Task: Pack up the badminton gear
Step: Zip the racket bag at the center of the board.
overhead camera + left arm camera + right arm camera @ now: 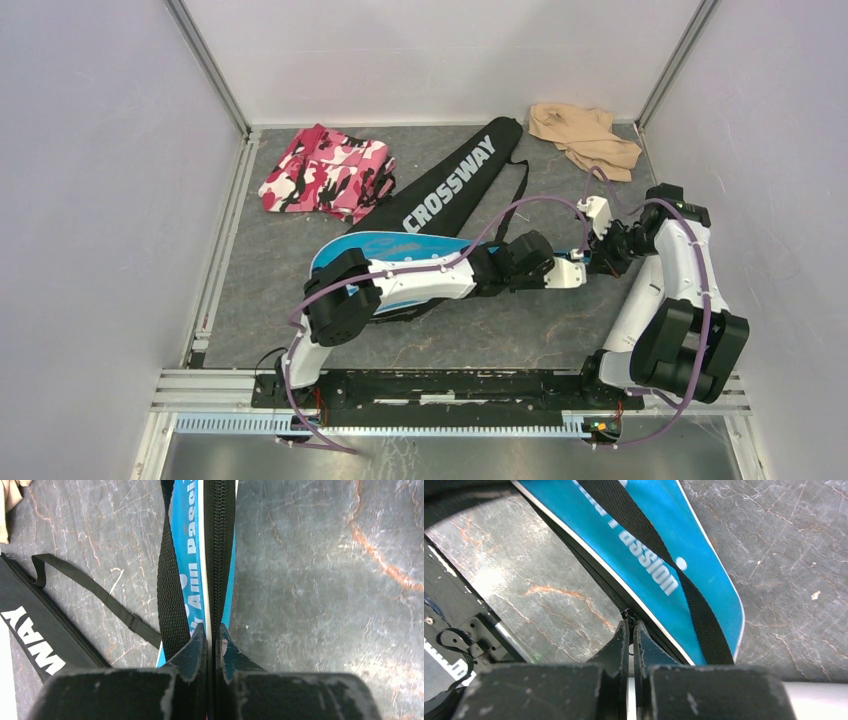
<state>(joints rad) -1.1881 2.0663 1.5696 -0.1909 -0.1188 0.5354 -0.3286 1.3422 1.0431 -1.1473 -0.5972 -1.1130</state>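
Left gripper point(211, 628) on blue cover point(192, 565) edge

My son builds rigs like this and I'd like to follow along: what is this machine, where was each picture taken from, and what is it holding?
These are two robot arms bolted at the near edge of a table, each ending in a two-finger gripper. The wide picture looks down from above and behind them. The other two come from a camera on each wrist. On the table lie a black CROSSWAY cover, a blue cover, a pink camouflage cloth and a beige cloth. The left gripper is shut on the blue cover's zipped edge. The right gripper is pinched shut at the same zip.
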